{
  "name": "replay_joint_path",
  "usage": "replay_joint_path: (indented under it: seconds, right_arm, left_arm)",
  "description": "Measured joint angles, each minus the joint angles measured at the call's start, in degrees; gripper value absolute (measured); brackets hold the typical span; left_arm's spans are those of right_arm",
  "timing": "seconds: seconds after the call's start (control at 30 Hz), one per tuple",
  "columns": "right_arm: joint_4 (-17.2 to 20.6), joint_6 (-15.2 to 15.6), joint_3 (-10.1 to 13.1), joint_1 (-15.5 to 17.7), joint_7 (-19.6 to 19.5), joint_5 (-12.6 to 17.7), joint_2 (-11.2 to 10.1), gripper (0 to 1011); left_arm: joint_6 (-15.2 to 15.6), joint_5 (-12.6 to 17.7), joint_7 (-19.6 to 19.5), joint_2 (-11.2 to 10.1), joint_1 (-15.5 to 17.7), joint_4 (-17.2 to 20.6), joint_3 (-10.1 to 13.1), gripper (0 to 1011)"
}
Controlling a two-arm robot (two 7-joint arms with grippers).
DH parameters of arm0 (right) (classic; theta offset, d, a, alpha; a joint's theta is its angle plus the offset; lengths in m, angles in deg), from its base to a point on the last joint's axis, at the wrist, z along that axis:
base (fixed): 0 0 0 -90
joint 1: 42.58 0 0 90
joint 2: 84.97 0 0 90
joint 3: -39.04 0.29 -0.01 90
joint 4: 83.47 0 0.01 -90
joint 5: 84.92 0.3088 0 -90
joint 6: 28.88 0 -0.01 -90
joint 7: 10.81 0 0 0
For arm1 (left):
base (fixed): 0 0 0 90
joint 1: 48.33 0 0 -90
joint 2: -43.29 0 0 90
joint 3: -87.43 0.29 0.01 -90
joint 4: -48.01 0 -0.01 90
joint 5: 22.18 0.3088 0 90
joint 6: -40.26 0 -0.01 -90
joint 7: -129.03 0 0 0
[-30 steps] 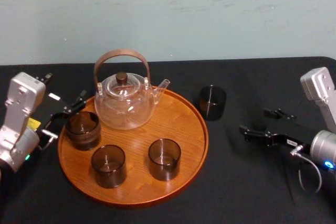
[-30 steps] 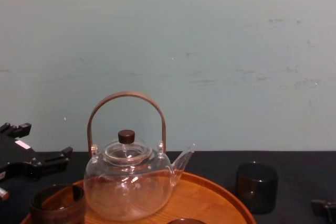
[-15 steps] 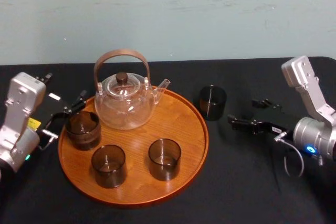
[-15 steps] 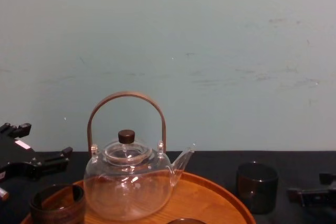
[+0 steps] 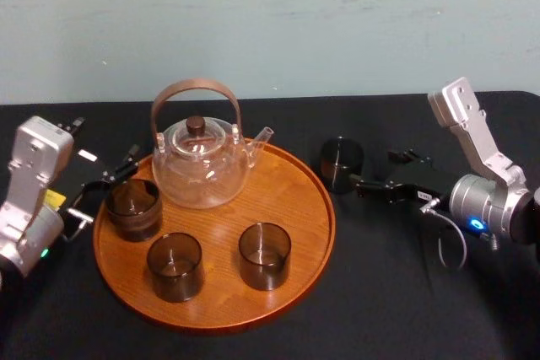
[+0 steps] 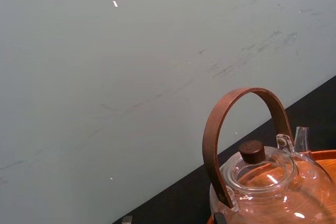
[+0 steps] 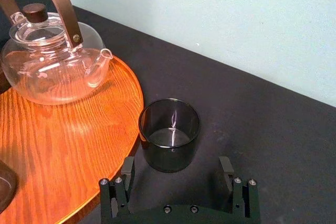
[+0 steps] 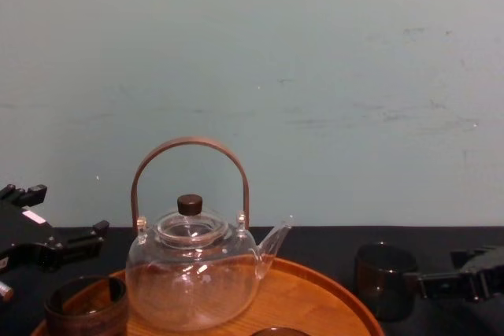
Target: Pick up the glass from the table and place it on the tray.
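**Surface**: black cloth, carrying all items below.

**Tray**: round, orange-brown wood with a low rim, lying left of centre on the surface.

**Teapot**: clear glass with a brown hoop handle and a dark lid knob. It stands upright at the back of the tray, spout towards the robot's right.

**Three other glasses**: dark and upright, all on the tray. One is at its left edge and two are near its front.

**Glass**: dark, smoky, upright and empty. It stands on the bare surface just beside the tray's right rim, off the tray.

**Right hand**: low over the surface, right of the glass and pointed at it. The fingers are spread wide and hold nothing. In the right wrist view the glass sits just ahead of the tips, in line with the gap and untouched.

**Left hand**: at the tray's left edge, beside the leftmost glass. Its fingers are apart and hold nothing.
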Motion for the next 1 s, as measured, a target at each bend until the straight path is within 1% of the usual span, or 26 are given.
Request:
replay_joint_path:
  seconds: [0.2,0.27,0.73,1.0]
  right_arm:
    - [-1.4,0.1,-0.4,-1.3,0.2,-0.8,1.0,1002]
    - [-2.4,0.1,-0.7,-2.1,0.3,-1.4,1.6,1002]
    - [-7.0,-0.5,-1.5,-5.7,0.9,-3.8,4.4,1002]
    - [-8.8,-0.7,-2.1,-7.3,1.6,-4.9,5.5,1002]
  left_arm:
    - [0.0,0.0,0.0,0.0,0.0,0.0,0.0,1001]
    - [0.0,0.0,0.0,0.0,0.0,0.0,0.0,1001]
    - [0.0,0.0,0.0,0.0,0.0,0.0,0.0,1001]
    - [0.0,0.0,0.0,0.0,0.0,0.0,0.0,1001]
